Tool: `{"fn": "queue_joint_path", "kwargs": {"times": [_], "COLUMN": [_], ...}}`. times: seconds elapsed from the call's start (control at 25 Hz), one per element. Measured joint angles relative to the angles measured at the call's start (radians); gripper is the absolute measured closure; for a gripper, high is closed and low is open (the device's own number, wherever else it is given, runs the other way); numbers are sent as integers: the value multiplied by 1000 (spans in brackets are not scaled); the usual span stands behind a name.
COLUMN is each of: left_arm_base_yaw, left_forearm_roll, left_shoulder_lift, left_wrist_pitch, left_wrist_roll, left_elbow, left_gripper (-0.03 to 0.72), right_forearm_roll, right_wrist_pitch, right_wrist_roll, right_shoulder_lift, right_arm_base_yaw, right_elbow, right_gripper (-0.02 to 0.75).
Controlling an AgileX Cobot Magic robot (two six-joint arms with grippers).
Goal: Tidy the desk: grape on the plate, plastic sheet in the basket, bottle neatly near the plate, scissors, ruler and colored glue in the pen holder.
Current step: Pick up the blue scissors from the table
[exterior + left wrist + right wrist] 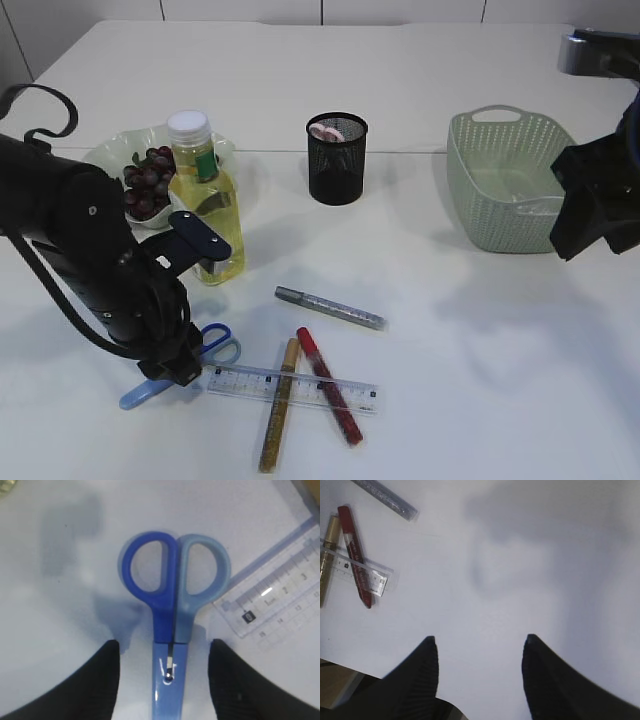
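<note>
On the white table (420, 400), seen from the front, the blue scissors (215, 345) lie near the ruler (240, 382). The left gripper (165, 375) sits low over them. The right gripper (585, 225) hangs beside the green basket (480, 215), well away.

Looking from the left wrist, the scissors (172, 615) lie flat between two black fingers (107, 675). The fingers stand apart and touch nothing yet. The scissors look light, hard and a bit slippery. I think the best place to pinch is the narrow neck just below the rings.

Looking from the right wrist, the right gripper (480, 665) is spread wide over bare table, holding nothing. The red glue stick (355, 545) lies far off.
</note>
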Motion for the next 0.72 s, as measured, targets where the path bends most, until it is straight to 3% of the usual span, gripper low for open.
{"fn": "queue_joint_path", "kwargs": {"times": [0.44, 0.72], "left_arm_base_yaw": [0, 0], "left_forearm_roll": [6, 21], "left_shoulder_lift": [41, 42], "left_wrist_pitch": [-4, 24], "left_wrist_roll": [2, 28], "left_elbow": [-11, -15], "left_gripper": [274, 343], "right_forearm_roll": [20, 28], "right_wrist_pitch": [-2, -6], "right_wrist_roll": [0, -5], "right_shoulder_lift": [0, 0], "right_arm_base_yaw": [0, 0], "right_elbow": [0, 0], "right_gripper": [311, 311]}}
